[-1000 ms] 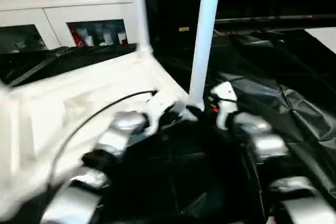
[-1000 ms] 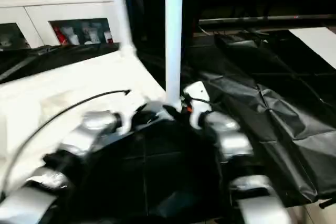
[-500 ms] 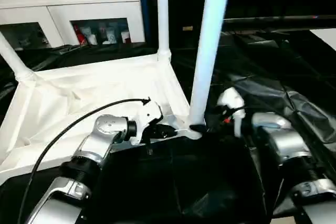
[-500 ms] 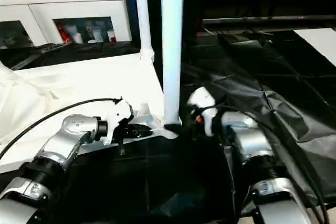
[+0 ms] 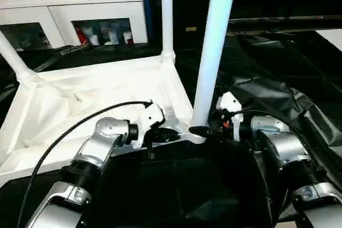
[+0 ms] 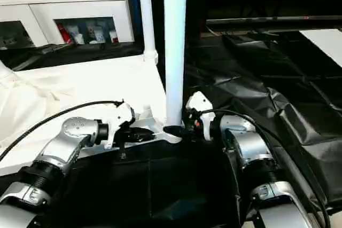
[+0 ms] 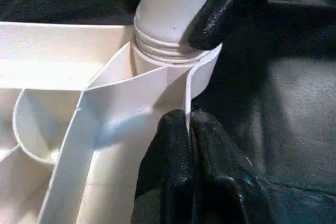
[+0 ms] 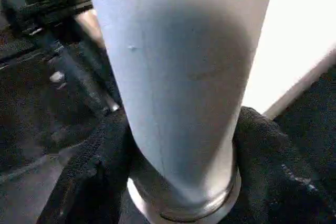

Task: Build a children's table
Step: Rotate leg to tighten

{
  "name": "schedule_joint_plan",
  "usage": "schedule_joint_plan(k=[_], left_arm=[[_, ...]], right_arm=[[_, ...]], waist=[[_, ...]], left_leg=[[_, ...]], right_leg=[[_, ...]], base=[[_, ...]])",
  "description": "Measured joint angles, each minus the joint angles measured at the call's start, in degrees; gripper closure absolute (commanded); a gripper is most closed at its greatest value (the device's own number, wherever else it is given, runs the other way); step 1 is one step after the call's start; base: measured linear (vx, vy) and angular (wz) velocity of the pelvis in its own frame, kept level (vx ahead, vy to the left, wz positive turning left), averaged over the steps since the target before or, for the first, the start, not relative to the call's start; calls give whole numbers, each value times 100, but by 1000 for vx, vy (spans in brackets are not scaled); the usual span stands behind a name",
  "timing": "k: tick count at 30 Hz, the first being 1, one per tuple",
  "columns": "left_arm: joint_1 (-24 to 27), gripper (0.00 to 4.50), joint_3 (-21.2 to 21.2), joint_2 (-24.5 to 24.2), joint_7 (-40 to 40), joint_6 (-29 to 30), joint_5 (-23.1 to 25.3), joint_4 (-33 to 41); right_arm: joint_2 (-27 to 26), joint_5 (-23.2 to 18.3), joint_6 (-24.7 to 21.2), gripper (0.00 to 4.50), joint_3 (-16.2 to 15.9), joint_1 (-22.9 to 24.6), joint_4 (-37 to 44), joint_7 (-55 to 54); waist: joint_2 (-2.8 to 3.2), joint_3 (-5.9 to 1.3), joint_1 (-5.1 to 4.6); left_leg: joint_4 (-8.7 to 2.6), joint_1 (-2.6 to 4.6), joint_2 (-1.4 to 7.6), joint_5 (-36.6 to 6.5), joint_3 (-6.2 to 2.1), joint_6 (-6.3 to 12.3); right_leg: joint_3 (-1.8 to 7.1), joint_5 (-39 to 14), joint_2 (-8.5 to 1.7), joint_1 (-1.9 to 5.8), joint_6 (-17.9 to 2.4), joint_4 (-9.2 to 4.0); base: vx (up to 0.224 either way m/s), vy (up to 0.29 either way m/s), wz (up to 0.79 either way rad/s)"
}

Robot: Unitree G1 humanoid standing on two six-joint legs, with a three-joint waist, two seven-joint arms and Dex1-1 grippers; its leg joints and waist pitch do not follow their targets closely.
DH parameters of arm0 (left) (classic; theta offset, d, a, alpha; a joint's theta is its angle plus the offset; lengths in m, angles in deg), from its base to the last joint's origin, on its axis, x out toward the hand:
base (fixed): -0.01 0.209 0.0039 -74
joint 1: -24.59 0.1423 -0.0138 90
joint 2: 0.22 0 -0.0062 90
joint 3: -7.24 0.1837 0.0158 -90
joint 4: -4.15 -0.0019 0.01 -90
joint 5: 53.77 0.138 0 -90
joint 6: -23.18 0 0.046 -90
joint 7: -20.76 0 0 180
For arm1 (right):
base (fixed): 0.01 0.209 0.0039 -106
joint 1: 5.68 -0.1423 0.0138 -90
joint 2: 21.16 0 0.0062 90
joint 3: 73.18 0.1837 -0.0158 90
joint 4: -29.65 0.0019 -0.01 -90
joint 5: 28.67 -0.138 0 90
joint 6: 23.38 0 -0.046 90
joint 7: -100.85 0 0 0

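Tabletop (image 5: 80,100) lies upside down on black sheeting (image 5: 299,78), three legs standing in its corner sockets. Left gripper (image 7: 187,129) has its jaws pinched on the thin rim wall beside the near socket. Right gripper (image 8: 173,145) has its jaws around the base of the nearest leg (image 5: 214,46), one finger (image 8: 89,166) on each side.

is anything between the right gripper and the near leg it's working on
Nothing visible. The right gripper has its two fingers on either side of the near leg, right at its base above the corner socket, with no gap or object between.
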Motion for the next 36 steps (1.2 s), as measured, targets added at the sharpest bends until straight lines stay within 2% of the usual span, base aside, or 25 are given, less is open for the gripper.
schedule_joint_plan(k=[5,11,16,18,20,23,26,29,36], left_arm=[[-496,450,-75,649,-1400,331,206,-624],[-739,450,-163,1051,-2198,485,208,-966],[-765,450,-157,1132,-2334,387,278,-1057],[-770,450,-153,1132,-2333,334,301,-1090],[-769,450,-136,1062,-2302,276,308,-1093],[-766,450,-171,879,-2215,224,262,-1091],[-697,450,-194,738,-1937,236,201,-973],[-497,450,-182,437,-1312,215,92,-677],[-77,450,-10,-138,61,150,-181,-35]], right_arm=[[-569,21,-221,204,498,-216,-399,-1896],[-1052,-3,-425,208,851,-387,-537,-3257],[-1191,88,-367,208,859,-407,-550,-3364],[-1192,120,-339,154,853,-399,-550,-3365],[-1090,238,-189,139,675,-364,-545,-3175],[-970,277,-69,115,519,-234,-477,-2694],[-637,229,-34,94,415,-158,-357,-1909],[-178,70,-33,94,253,-62,-191,-831],[333,-29,-26,94,102,-32,25,371]], waist=[[0,0,-35],[20,-13,-25],[37,-25,-12],[42,-27,-10],[35,-23,-12],[14,-11,-107],[4,-4,-146],[1,-2,-119],[-11,7,-21]], left_leg=[[6,10,-9,0,2,0],[3,12,-10,0,2,0],[2,12,-10,0,1,0],[1,12,-10,0,1,0],[-2,12,-10,0,1,0],[-5,9,-9,0,-2,0],[-11,8,-7,0,-3,0],[-15,1,2,0,-4,0],[1,-20,11,1,2,1]], right_leg=[[9,12,-7,14,-17,-8],[9,14,-7,19,-14,-16],[8,14,-7,21,-12,-23],[8,14,-7,20,-11,-22],[8,15,-7,18,-9,-22],[8,24,-6,9,21,-22],[8,24,-4,2,21,-21],[-1,20,2,-5,28,-21],[-5,15,4,-14,24,-23]], base=[[0,0,0],[0,0,0],[0,0,0],[0,0,0],[0,0,0],[0,0,0],[0,0,0],[0,0,0],[0,0,0]])
